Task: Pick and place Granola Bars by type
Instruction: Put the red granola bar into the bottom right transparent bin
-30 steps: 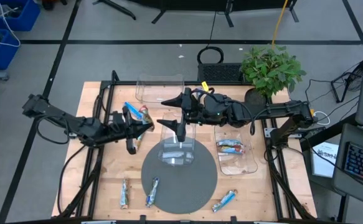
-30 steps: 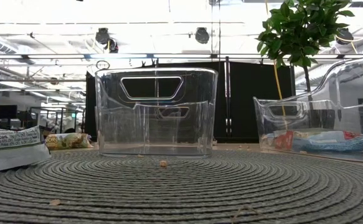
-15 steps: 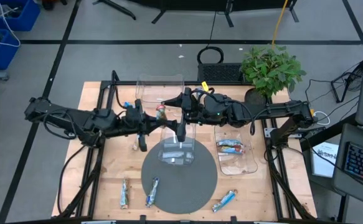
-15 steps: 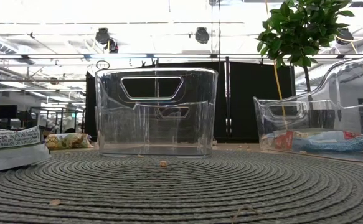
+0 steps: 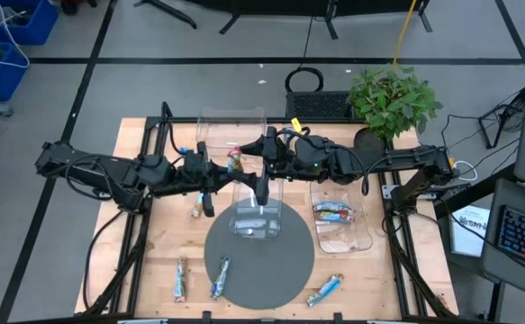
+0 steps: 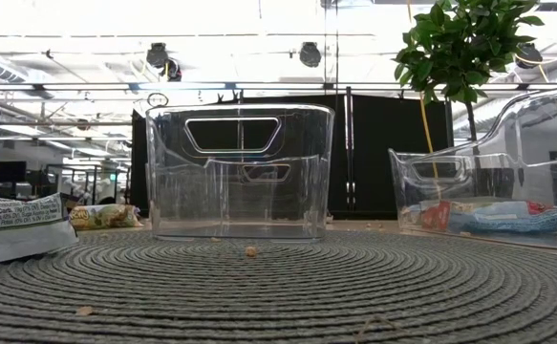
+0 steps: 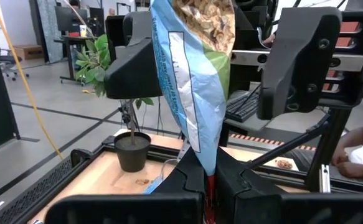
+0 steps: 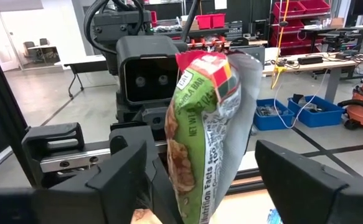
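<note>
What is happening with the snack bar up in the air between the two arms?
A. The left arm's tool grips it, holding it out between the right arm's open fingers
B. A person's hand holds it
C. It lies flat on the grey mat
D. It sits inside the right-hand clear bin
A: the left tool is clamped on the bar, which stands between the spread fingers of the right tool.

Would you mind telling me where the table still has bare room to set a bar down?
The grey mat is bare in front of the middle bin, between two bars and. The wood left of the mat, near a bar, is free too. It is crowded mid-table, where the left gripper and right gripper meet.
</note>
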Action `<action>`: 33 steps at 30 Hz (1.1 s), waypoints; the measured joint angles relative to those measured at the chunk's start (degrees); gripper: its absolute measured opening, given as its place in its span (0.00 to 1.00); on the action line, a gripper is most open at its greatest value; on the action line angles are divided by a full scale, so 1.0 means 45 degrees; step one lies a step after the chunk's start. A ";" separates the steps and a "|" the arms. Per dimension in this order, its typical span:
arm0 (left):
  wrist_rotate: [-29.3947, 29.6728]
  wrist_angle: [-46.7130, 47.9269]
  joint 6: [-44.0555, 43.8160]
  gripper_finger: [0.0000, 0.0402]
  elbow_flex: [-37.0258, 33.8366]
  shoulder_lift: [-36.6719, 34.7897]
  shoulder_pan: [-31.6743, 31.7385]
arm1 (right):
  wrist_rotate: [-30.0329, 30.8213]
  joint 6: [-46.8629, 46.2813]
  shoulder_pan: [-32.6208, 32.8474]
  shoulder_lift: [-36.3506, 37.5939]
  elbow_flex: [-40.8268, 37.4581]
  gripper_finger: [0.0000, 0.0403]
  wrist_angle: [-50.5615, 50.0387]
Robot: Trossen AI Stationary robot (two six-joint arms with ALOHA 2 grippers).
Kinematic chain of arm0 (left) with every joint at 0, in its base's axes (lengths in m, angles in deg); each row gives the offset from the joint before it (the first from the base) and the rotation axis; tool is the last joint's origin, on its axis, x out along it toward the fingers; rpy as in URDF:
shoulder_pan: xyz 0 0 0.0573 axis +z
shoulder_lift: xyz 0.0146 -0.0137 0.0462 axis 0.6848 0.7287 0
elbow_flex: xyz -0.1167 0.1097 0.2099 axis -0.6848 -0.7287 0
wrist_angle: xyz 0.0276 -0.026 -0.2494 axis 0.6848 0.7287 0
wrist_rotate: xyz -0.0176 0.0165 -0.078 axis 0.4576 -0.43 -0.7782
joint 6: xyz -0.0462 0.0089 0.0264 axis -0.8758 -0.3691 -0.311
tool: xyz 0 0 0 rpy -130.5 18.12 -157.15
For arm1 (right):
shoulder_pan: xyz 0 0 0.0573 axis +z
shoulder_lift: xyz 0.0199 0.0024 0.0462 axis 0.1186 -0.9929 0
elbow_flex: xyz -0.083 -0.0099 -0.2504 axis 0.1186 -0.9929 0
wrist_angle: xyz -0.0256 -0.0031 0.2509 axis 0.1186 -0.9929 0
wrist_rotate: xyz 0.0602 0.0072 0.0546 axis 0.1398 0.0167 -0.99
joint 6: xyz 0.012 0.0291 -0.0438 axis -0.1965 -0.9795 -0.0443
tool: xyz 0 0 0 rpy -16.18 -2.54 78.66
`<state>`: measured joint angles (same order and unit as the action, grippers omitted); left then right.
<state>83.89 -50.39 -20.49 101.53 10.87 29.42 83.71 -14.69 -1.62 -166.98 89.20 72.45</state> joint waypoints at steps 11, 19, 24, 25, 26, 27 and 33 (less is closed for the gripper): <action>0.0101 -0.0003 0.0032 0.01 0.0000 0.0000 0.0091 | -0.0009 -0.0010 0.0000 0.0000 0.0000 0.35 0.0004; 0.0101 -0.0037 0.0038 0.02 0.0000 -0.0005 0.0087 | -0.0019 -0.0529 0.0029 -0.0005 0.0000 0.11 0.0074; 0.0103 -0.0034 0.0248 0.12 -0.0005 -0.0010 0.0087 | -0.0021 -0.0136 0.0034 -0.0010 0.0000 0.03 0.0098; 0.0108 -0.0032 0.0312 0.14 -0.0005 -0.0010 0.0087 | -0.0021 -0.0149 0.0034 -0.0010 0.0000 0.03 0.0101; 0.0150 -0.0028 0.0330 0.17 -0.0005 -0.0010 0.0087 | -0.0021 -0.0178 0.0034 -0.0010 0.0000 0.02 0.0105; 0.0282 -0.0019 0.0330 0.19 -0.0005 -0.0010 0.0087 | -0.0021 -0.0171 0.0034 -0.0010 0.0000 0.02 0.0106; 0.0543 -0.0019 0.0316 0.34 -0.0005 -0.0010 0.0087 | -0.0021 -0.0049 0.0034 -0.0010 0.0000 0.01 0.0101</action>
<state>86.33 -50.48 -19.07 101.51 10.83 29.81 83.62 -14.91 -1.47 -167.02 89.20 72.91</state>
